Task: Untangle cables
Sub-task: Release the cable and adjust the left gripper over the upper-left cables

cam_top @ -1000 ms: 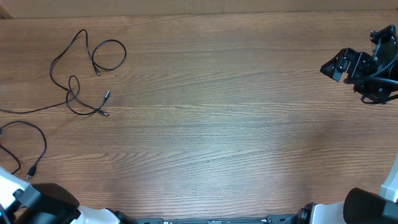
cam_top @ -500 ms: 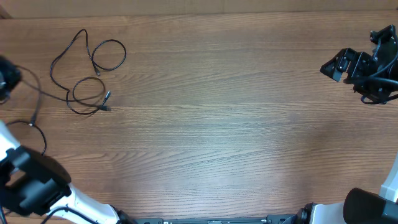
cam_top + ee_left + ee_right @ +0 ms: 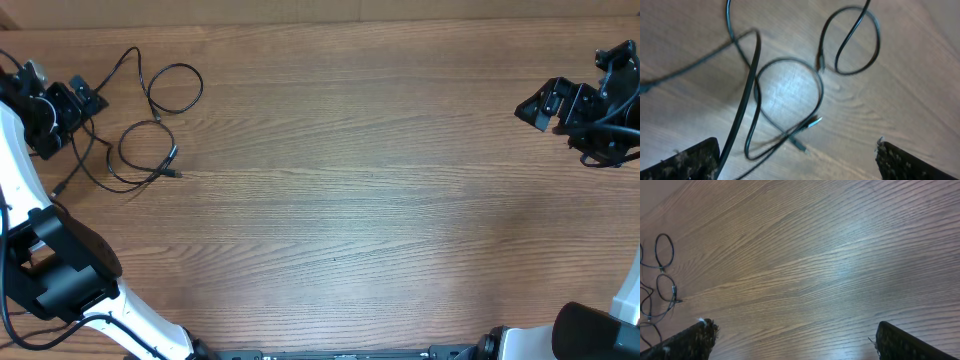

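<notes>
Overhead view: the thin black flexible cables [image 3: 140, 125] lie in the upper left of the frame on the brown wood-grain table [image 3: 350, 200]. They form loose open loops that cross one another at a few points. One round loop sits toward the top edge and a second just below it, with small plug ends pointing right. The left gripper [image 3: 60, 95], black and two-fingered, hovers at the far left edge, over the strands on the left side of the group.

Left wrist view: the left gripper [image 3: 797, 145] has its jaws spread wide, one finger in each lower corner of the frame. The cables [image 3: 790, 60] fill the upper and middle frame. One blurred strand runs down just beside the lower-left finger; whether they touch cannot be told.

Right wrist view: the right gripper [image 3: 795, 325] likewise stands with jaws spread wide, with bare wood showing between them. The cables [image 3: 674, 292] show only at the left edge. Seen from overhead, the right gripper [image 3: 540, 100] is at the upper right, well apart from the cables.
</notes>
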